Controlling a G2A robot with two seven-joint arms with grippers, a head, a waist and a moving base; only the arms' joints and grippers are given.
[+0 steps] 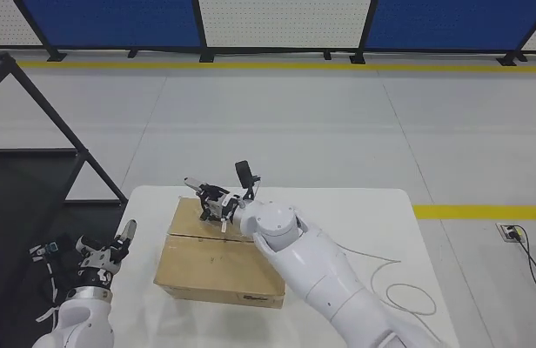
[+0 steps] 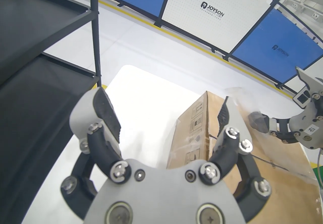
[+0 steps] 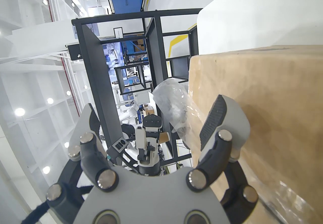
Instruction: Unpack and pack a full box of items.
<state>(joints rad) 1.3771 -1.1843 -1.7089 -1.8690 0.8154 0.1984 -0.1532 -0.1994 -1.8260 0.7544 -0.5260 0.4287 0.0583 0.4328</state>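
Observation:
A shut brown cardboard box (image 1: pixel 217 259) lies on the white table (image 1: pixel 364 217). My right gripper (image 1: pixel 207 197) is at the box's far edge, over its top. In the right wrist view that gripper (image 3: pixel 151 121) is open; one finger (image 3: pixel 217 119) lies against the box (image 3: pixel 272 114), and a crumpled piece of clear plastic film (image 3: pixel 171 101) sticks out from the box's edge just past the fingers. My left gripper (image 1: pixel 122 238) hangs off the table's left side, apart from the box, and its fingers stand open with nothing between them (image 2: pixel 164 111). The box (image 2: pixel 196 124) lies to the right of it.
A black metal rack (image 1: pixel 42 174) stands left of the table, close to the left arm. A thin white cable (image 1: pixel 398 296) lies looped on the table's right half. Blue and white partition panels (image 1: pixel 285 22) close off the floor behind.

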